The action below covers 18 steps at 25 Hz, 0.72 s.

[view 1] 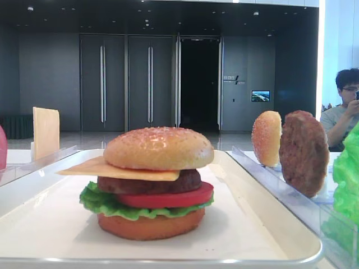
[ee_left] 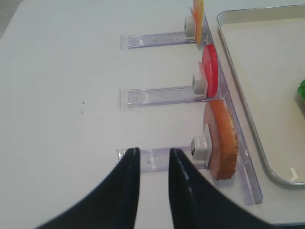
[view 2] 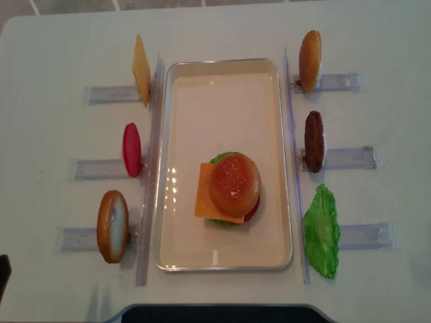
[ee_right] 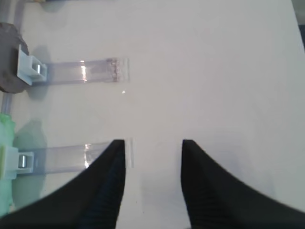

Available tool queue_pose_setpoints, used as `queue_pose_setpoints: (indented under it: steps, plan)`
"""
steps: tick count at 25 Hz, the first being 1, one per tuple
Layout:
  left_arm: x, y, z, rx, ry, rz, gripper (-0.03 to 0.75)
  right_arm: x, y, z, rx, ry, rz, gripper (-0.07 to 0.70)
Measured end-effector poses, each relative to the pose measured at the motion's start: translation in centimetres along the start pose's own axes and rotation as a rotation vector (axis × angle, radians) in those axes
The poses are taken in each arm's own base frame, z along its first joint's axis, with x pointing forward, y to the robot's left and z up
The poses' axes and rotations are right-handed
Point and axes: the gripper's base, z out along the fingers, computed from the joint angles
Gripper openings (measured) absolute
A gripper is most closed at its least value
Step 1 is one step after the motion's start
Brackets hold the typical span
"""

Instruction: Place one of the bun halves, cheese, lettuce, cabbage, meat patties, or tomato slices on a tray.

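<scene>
On the off-white tray (view 2: pixel 222 101) stands a stacked burger: sesame bun half (view 1: pixel 159 148) over cheese (view 1: pixel 112 167), meat patty (view 1: pixel 148 182), tomato slice (view 1: pixel 165 198), lettuce (view 1: pixel 106 204) and a flat bottom bun (view 1: pixel 148 224). My right gripper (ee_right: pixel 153 143) hovers over bare table beside a rack arm, jaws apart, nothing between them. A lettuce leaf (ee_right: pixel 5 129) and a patty (ee_right: pixel 7 62) show at that view's left edge. My left gripper (ee_left: pixel 155 153) stands with a narrow gap, holding nothing, left of an upright bun (ee_left: pixel 221 140).
Clear plastic racks flank the tray. The left one (view 2: pixel 149 168) holds cheese (view 2: pixel 141 68), a tomato slice (view 2: pixel 132 149) and a bun (view 2: pixel 112 225). The right one (view 2: pixel 296 168) holds a bun (view 2: pixel 310 60), a patty (view 2: pixel 314 141) and lettuce (view 2: pixel 322 231). A person (view 1: pixel 342 106) sits behind.
</scene>
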Motion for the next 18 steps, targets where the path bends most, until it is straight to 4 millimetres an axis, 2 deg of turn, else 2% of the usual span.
queue_pose_setpoints:
  steps: [7, 10, 14, 18]
  plan:
    - [0.0, 0.0, 0.0, 0.025, -0.002, -0.001, 0.16, 3.8, -0.1, -2.1, 0.012, -0.019, 0.022, 0.296]
    - [0.0, 0.0, 0.0, 0.025, -0.002, -0.005, 0.16, 5.8, -0.1, -3.2, 0.009, -0.12, 0.014, 0.296]
    - [0.0, 0.0, 0.0, 0.025, -0.002, -0.006, 0.16, 8.6, -0.2, -3.7, 0.008, -0.246, 0.004, 0.296]
    - [0.0, 0.0, 0.0, 0.025, -0.001, -0.006, 0.16, 9.4, -0.2, -4.0, 0.01, -0.306, 0.002, 0.296]
